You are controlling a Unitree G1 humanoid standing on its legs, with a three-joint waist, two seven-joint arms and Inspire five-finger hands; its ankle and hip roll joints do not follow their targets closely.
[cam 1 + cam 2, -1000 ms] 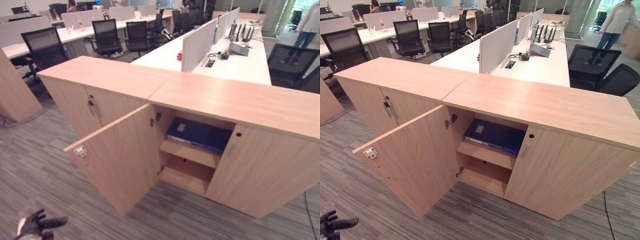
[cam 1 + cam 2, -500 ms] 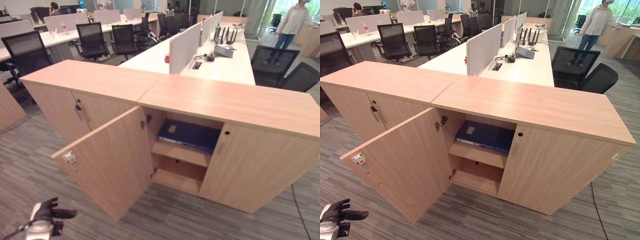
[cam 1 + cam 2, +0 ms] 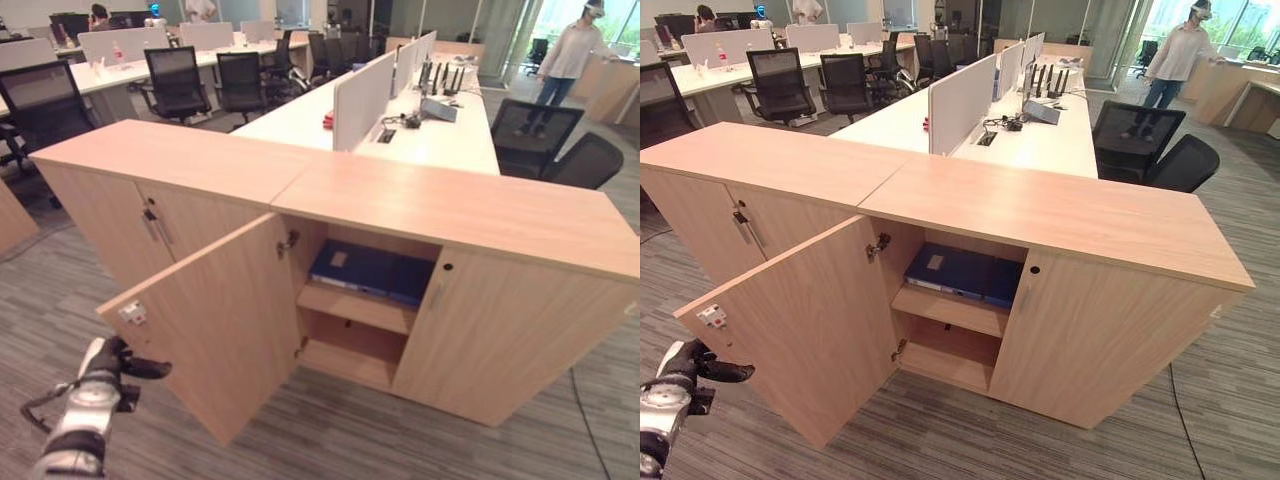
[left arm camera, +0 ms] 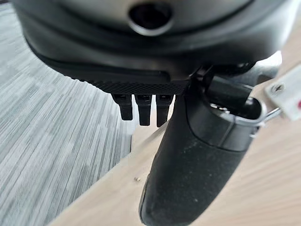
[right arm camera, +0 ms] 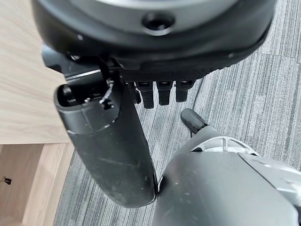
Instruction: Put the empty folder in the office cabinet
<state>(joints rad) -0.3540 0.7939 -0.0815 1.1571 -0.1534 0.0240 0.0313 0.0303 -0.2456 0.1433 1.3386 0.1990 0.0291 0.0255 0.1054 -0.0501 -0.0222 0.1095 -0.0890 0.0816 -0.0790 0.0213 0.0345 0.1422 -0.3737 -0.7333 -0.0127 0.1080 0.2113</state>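
Left hand (image 3: 118, 362) has risen toward the open door (image 3: 215, 330), fingers relaxed, holding nothing.

An open-plan office. Behind the low wooden cabinet (image 3: 330, 250) run long white desks (image 3: 400, 125) split by upright divider screens (image 3: 362, 95), with black mesh chairs (image 3: 175, 80) pulled up beside them. Grey striped carpet (image 3: 1120, 440) covers the floor in front of the cabinet, and a person (image 3: 1170, 60) stands beyond the desks.

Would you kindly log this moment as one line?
folder: on upper shelf | cabinet door: open | left robot hand: open, by door
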